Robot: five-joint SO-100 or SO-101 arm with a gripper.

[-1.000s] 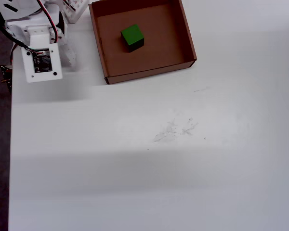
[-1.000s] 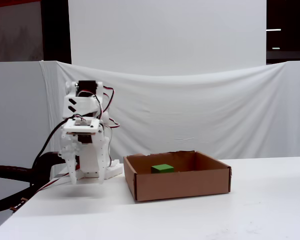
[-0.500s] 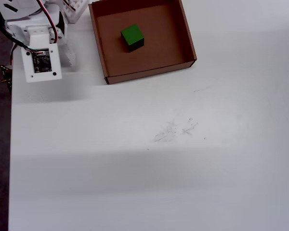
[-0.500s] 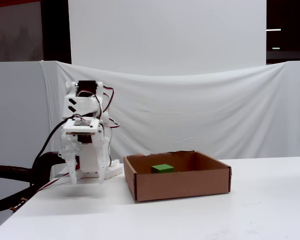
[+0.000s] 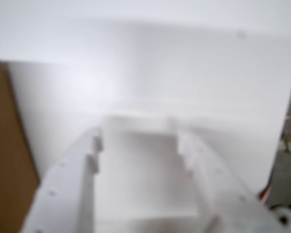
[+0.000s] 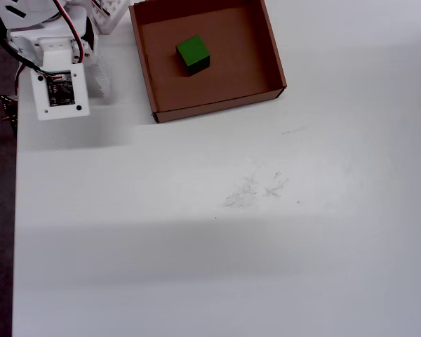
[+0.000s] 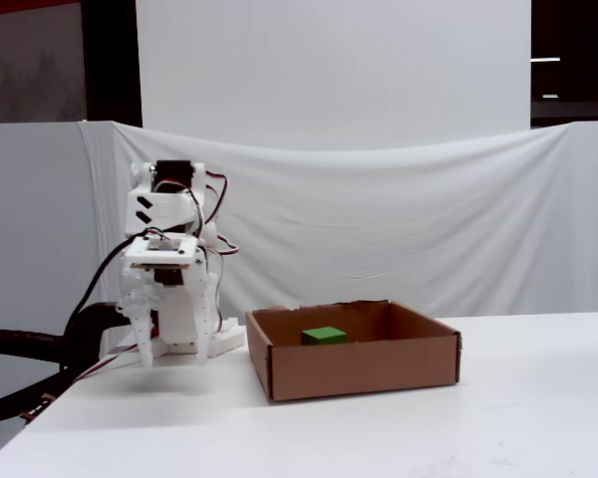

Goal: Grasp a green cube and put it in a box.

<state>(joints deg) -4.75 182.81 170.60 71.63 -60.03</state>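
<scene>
In the wrist view the jaws (image 5: 138, 141) stand apart with nothing between them, only bare white desk (image 5: 150, 63) showing through the gap; the picture is blurred, so finer detail of the fingers cannot be made out. Just beside the jaws, at the left edge of that view, a strip of brown cardboard is the outer wall of the box (image 5: 7, 160).

In the fixed view the arm (image 7: 169, 289) is folded up with the jaws pointing down, hanging just above the desk (image 7: 379, 438) and clear of the box (image 7: 354, 368), which sits to their right.

In the overhead view the arm (image 6: 56, 63) sits in the upper left corner and the box (image 6: 217, 105) lies just to its right, apart from it. The green cube (image 6: 193, 54) rests on the box floor, past the near wall from the jaws, roughly mid-box and touching no wall. In the fixed view the green cube (image 7: 324, 336) shows just above the front wall.
</scene>
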